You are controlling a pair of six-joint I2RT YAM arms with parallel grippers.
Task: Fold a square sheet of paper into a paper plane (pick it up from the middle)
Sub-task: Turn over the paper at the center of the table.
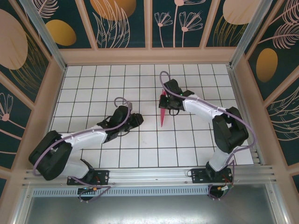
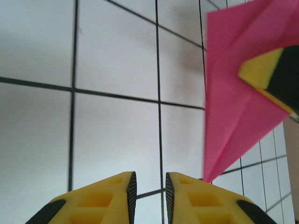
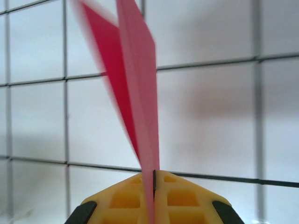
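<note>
The paper plane (image 1: pixel 162 112) is a narrow magenta-pink dart held on edge above the white grid table (image 1: pixel 140 149), its tip pointing toward the near side. My right gripper (image 1: pixel 168 100) is shut on its far end. In the right wrist view the plane (image 3: pixel 138 84) rises from between the closed yellow fingers of that gripper (image 3: pixel 154 179). My left gripper (image 1: pixel 138 119) hovers just left of the plane's tip, apart from it. In the left wrist view the left gripper (image 2: pixel 148 186) has a small gap with nothing in it, and the plane (image 2: pixel 233 93) hangs at upper right.
Wooden walls with dark floral panels (image 1: pixel 149 23) enclose the table on three sides. An aluminium rail (image 1: pixel 154 175) runs along the near edge by the arm bases. In the left wrist view a fingertip (image 2: pixel 275 74) of the right gripper shows against the plane.
</note>
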